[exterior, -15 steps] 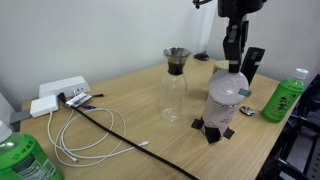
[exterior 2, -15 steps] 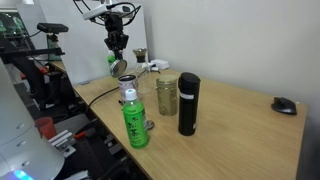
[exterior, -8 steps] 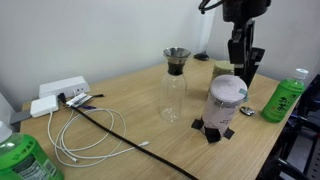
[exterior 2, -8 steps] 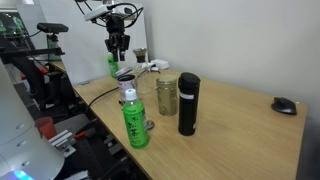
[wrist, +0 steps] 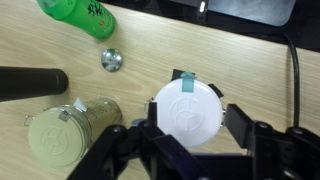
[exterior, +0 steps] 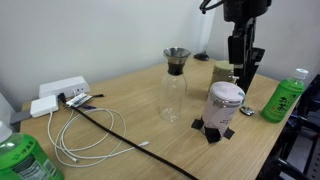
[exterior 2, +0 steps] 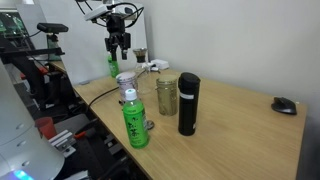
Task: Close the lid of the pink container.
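Observation:
The pink container (exterior: 224, 107) stands on the wooden table, right of the glass carafe; it also shows in an exterior view (exterior 2: 125, 84). Its lid (exterior: 227, 91) lies flat on the rim. From above, the wrist view shows the lid (wrist: 187, 115) as a round white disc with a teal tab at its far edge. My gripper (exterior: 242, 68) hangs just above and behind the container, clear of it. It is open, and in the wrist view its fingers (wrist: 241, 124) stand apart on either side of the lid with nothing between them.
A glass carafe (exterior: 175, 85) stands beside the container, with a green bottle (exterior: 284, 96) near the table edge. The wrist view shows a beige jar (wrist: 65, 135), a black flask (wrist: 30, 82) and a small metal cap (wrist: 111, 60). A power strip with cables (exterior: 62, 92) lies apart.
The lid has gone from tilted under the shut gripper to flat on the container. The gripper has opened.

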Robot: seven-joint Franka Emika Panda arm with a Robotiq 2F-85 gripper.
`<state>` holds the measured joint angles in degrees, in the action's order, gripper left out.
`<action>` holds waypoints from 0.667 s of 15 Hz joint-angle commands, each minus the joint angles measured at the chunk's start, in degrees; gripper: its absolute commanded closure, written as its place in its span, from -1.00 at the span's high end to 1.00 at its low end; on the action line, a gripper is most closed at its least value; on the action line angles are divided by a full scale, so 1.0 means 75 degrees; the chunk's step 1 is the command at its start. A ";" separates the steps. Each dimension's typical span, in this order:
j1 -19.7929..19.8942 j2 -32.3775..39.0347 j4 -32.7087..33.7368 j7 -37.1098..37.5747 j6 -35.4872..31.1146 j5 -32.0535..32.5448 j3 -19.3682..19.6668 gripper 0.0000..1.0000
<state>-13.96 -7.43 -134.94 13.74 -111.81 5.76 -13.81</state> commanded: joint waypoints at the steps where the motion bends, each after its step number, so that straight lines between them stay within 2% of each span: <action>1: 0.0057 -0.0258 -0.0104 0.0010 0.0080 -0.0118 -0.0021 0.84; 4: 0.0023 -0.0546 -0.0207 -0.0149 -0.0155 -0.0484 0.0012 1.00; 10: -0.0008 -0.1556 -0.0791 -0.0252 -0.0634 -0.1654 0.0080 1.00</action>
<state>-14.03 -14.97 -136.89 13.45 -113.67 -2.99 -13.80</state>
